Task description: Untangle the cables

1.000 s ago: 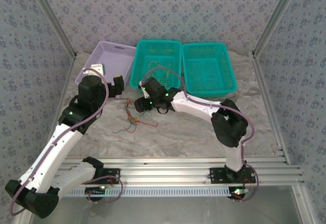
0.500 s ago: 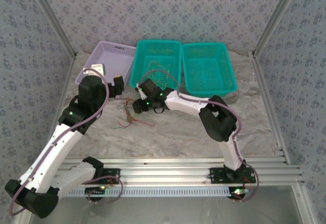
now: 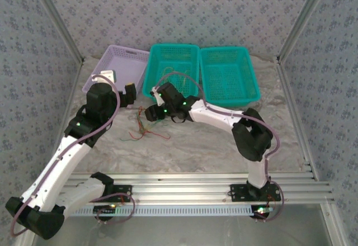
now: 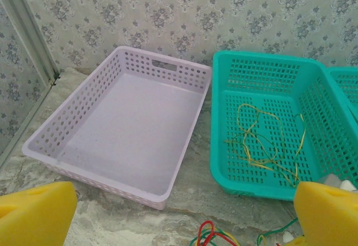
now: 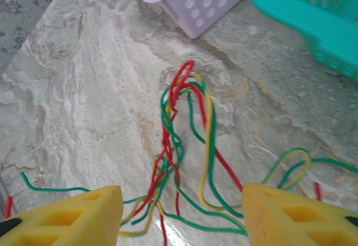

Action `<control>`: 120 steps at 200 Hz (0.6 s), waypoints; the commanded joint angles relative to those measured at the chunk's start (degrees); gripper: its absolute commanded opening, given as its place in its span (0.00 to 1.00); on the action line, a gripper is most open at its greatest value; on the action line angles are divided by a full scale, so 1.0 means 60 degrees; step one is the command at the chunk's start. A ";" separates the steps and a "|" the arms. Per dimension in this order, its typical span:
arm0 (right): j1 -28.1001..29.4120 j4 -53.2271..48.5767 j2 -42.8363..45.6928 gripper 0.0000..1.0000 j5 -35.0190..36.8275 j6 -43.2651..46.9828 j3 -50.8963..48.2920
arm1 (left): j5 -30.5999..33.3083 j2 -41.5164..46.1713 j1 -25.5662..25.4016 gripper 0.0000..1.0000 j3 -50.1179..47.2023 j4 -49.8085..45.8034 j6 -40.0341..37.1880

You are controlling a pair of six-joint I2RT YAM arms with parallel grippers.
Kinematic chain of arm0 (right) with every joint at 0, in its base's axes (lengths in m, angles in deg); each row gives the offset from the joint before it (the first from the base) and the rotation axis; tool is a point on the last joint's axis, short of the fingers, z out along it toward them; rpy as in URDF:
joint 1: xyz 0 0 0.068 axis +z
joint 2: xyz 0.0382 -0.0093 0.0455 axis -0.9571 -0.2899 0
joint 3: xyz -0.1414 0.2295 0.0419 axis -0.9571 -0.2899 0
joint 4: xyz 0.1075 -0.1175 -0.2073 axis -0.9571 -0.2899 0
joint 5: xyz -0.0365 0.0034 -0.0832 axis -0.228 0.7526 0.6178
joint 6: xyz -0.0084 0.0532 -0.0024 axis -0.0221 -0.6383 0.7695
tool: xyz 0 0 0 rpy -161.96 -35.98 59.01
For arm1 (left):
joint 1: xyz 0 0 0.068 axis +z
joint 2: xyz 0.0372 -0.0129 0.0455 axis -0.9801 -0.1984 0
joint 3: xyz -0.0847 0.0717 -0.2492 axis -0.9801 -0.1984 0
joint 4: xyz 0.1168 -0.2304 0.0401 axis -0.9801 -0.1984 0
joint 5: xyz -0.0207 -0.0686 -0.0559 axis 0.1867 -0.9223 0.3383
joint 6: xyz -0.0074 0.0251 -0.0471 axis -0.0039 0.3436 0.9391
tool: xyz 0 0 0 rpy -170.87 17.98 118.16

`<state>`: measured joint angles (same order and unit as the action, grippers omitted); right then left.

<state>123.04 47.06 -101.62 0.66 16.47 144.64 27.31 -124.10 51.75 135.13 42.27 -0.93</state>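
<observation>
Red, green and yellow cables [image 3: 142, 129] lie in one loose knot on the marble bench [image 3: 207, 148], just in front of the lilac basket [image 4: 162, 64] and the teal basket [image 4: 263, 58], between the two arms. A separate yellow strand [image 4: 263, 145] already lies inside the teal basket.

From the right wrist the cables [image 5: 179, 140] look string-thin and limp. They probably weigh next to nothing, bend anywhere and spring back a little where they loop. Such wire is likely slick, so a pinch has to close fully or the strand will slide out. Pulling hard would probably tighten the twist in the middle rather than free it.

The right pincer [image 5: 180, 201] hovers low over the bundle with its jaws apart and nothing held — the strands run on the bench between its fingers. The left pincer [image 4: 182, 201] stands wide, holding nothing and facing the baskets.

The best hold is likely a single strand away from the twist — the loose green end [image 5: 33, 183] at the left, or the red loop at the far tip. The other arm could pin the rest.
</observation>
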 commanded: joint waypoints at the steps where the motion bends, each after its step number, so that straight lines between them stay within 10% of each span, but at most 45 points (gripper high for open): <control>1: -0.0034 -0.0278 -0.0626 0.60 -0.0138 0.0093 0.0646 | 0.0178 0.0002 -0.0101 1.00 -0.0044 0.0243 -0.0182; 60: -0.0197 -0.0825 -0.1816 0.56 0.0069 0.0363 0.1664 | 0.0180 0.0014 -0.0128 1.00 -0.0044 0.0256 -0.0212; 120: -0.0195 -0.0804 -0.1561 0.20 -0.0155 0.0450 0.1494 | 0.0036 -0.0026 -0.0153 1.00 -0.0044 0.0265 -0.0254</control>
<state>121.99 43.47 -112.05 0.46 18.09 153.07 27.31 -124.14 51.16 134.95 42.29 -1.52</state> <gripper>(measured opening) 0.269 0.995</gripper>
